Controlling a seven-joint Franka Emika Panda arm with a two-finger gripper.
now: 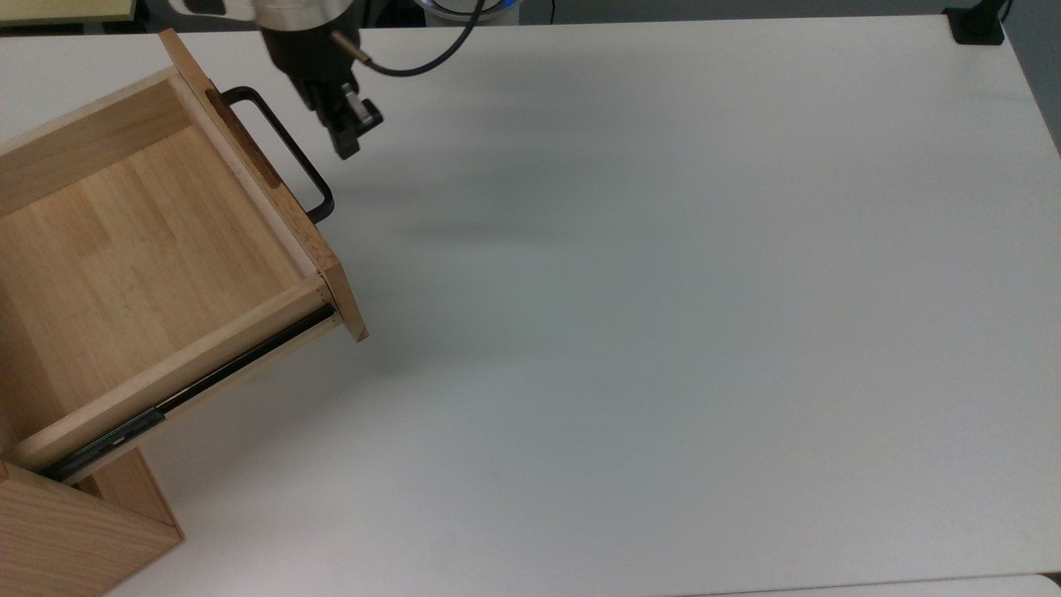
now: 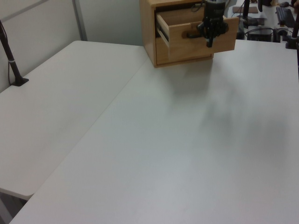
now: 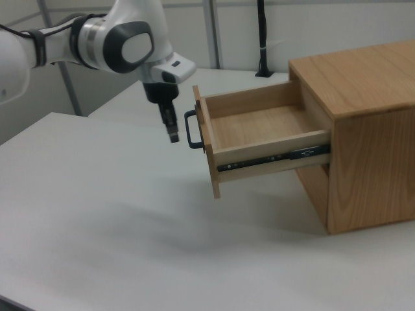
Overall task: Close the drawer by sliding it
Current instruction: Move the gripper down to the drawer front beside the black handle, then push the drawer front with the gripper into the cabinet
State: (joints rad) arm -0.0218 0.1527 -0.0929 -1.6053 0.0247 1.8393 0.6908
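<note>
The white tabletop (image 1: 663, 332) carries a wooden cabinet (image 3: 363, 129) at the top view's left. The drawer (image 1: 149, 249) stands pulled far out, empty, on its black rails. The gripper (image 1: 348, 137) hangs just beside the black handle (image 1: 286, 149), apart, probably placed to push; it is clenched, holding nothing.

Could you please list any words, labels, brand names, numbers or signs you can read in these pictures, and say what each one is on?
None: no readable text in any view.
The drawer, its black handle and side rail carry no lettering.
The wooden cabinet, the white table and the pincer show no label, brand or number.
</note>
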